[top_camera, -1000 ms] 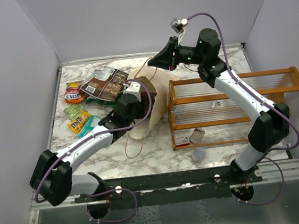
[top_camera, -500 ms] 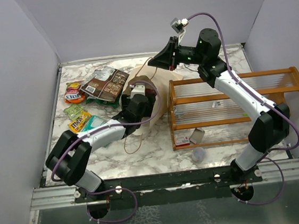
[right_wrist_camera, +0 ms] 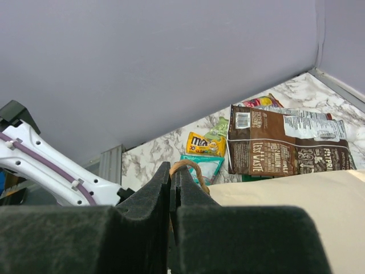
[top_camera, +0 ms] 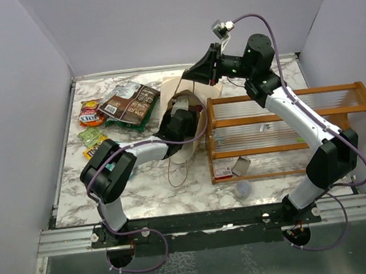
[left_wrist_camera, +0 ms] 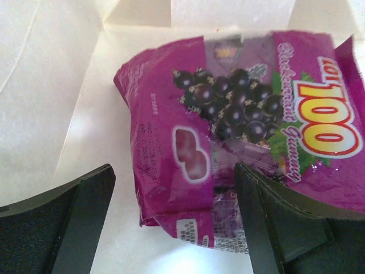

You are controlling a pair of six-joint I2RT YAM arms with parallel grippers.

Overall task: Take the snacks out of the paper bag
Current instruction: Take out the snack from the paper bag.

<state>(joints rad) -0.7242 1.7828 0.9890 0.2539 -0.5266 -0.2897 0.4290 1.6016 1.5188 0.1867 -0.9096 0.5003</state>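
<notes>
Packet of purple blackcurrant gummies point(left_wrist_camera: 239, 137) fills the left wrist view, lying on the pale inner wall of the paper bag point(left_wrist_camera: 68, 85). This snack is hidden from the top camera and the right wrist. The left gripper point(left_wrist_camera: 171, 191) has its jaws spread wide on either side of the packet's near edge, and I cannot tell whether either finger touches it. From the top, that gripper point(top_camera: 184, 113) is sunk into the mouth of the bag point(top_camera: 179, 154).

The right wrist view shows the right gripper point(right_wrist_camera: 171, 171) with its jaws pressed together on the bag's string handle point(right_wrist_camera: 188, 166). From above, this gripper point(top_camera: 195, 75) is at 12 o'clock of the bag.

The other snacks lie at 10 o'clock of the bag: a dark brown packet point(top_camera: 127, 105), a red-orange packet point(top_camera: 91, 112), a green packet point(top_camera: 91, 135) and a yellow M&M's packet point(top_camera: 94, 149). A teal packet point(right_wrist_camera: 202, 165) is clear only from the right wrist.

The tabletop point(top_camera: 195, 188) is white marble with grey veins, enclosed by plain lilac-grey walls. An orange wooden rack point(top_camera: 280, 130) stands at 3 o'clock of the bag, with a red-and-white card point(top_camera: 223, 171) and a grey cap point(top_camera: 243, 188) at its 7 o'clock.

A second ago the left arm lay stretched out low with its wrist at the bag's edge. Now its elbow is folded and the gripper is deeper in, toward 2 o'clock.
</notes>
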